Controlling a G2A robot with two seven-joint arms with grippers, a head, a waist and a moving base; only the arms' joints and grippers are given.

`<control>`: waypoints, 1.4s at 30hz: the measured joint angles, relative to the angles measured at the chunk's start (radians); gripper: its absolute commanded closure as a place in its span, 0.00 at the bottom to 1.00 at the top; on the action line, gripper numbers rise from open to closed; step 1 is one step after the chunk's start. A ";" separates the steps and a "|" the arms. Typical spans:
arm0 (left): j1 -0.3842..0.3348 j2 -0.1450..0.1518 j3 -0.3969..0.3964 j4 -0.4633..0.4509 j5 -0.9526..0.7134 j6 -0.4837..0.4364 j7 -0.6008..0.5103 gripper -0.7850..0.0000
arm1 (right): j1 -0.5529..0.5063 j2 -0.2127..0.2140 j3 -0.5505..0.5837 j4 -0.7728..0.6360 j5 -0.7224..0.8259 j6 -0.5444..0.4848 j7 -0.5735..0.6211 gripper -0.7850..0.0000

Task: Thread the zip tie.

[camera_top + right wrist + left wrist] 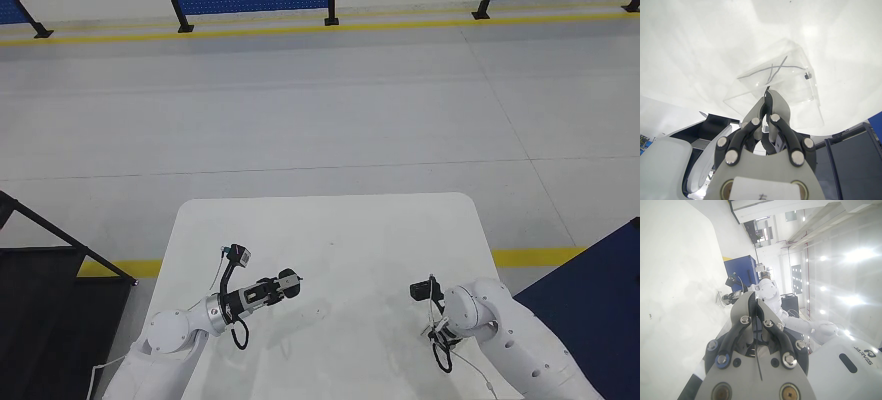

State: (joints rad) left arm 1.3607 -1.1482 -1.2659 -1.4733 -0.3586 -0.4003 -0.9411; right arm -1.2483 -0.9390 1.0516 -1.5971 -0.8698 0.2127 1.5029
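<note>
The left gripper is clamped tight on a thin black plastic zip tie, whose strap runs back between the fingers toward the wrist. Across the white bench, the right gripper is closed, its tips just beside a clear plastic box. Loose thin ties lie crossed behind the box's wall. A black sliver shows at the right tips; I cannot tell what it is.
</note>
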 measured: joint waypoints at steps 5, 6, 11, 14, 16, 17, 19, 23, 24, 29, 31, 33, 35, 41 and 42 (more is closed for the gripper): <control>0.000 0.000 0.000 0.000 0.000 0.000 0.000 1.00 | -0.013 0.004 0.020 -0.026 -0.003 0.001 0.009 1.00; 0.000 0.000 0.000 0.000 0.000 0.000 0.000 1.00 | -0.017 0.006 0.026 -0.033 -0.004 0.000 0.010 1.00; 0.000 0.000 0.000 0.000 0.000 0.000 0.000 1.00 | -0.036 0.012 0.058 -0.054 0.007 -0.005 0.014 1.00; 0.000 0.000 0.000 0.000 0.000 0.000 0.000 1.00 | -0.049 0.016 0.080 -0.065 0.021 -0.012 0.015 1.00; 0.000 0.000 0.000 0.000 0.000 0.000 0.000 1.00 | -0.057 0.019 0.093 -0.070 0.022 -0.016 0.015 1.00; 0.000 0.000 0.000 0.000 0.000 0.000 0.000 1.00 | -0.061 0.020 0.097 -0.071 0.020 -0.017 0.015 1.00; 0.000 0.000 0.000 0.000 0.000 0.000 0.000 1.00 | -0.066 0.021 0.098 -0.072 0.010 -0.017 0.016 0.97; 0.000 0.000 0.000 0.000 0.000 0.000 0.000 1.00 | -0.067 0.019 0.081 -0.070 -0.016 -0.010 0.009 0.75; 0.000 0.000 0.000 0.000 0.000 0.000 0.000 1.00 | -0.064 0.017 0.073 -0.067 -0.024 -0.006 0.006 0.76; 0.000 0.000 0.000 0.000 0.000 0.000 0.000 1.00 | -0.048 0.008 0.041 -0.041 -0.040 0.010 -0.010 0.80; 0.000 0.000 0.000 0.000 0.000 0.000 0.000 1.00 | -0.040 0.004 0.029 -0.032 -0.044 0.014 -0.014 0.83; 0.000 0.000 0.000 0.000 0.000 0.000 0.000 1.00 | -0.033 0.001 0.021 -0.024 -0.046 0.016 -0.019 0.86; 0.000 0.000 0.000 0.000 0.000 0.000 0.000 1.00 | -0.029 -0.002 0.015 -0.017 -0.047 0.019 -0.022 0.90; 0.000 0.000 0.000 0.000 0.000 0.000 0.000 1.00 | -0.016 -0.009 -0.003 -0.006 -0.052 0.026 -0.033 0.92; 0.000 0.000 0.000 0.000 0.000 0.000 0.000 1.00 | -0.014 -0.011 -0.007 -0.004 -0.053 0.027 -0.035 0.91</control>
State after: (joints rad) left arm 1.3607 -1.1482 -1.2659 -1.4733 -0.3586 -0.4003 -0.9411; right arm -1.2627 -0.9500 1.0446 -1.6010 -0.9229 0.2397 1.4682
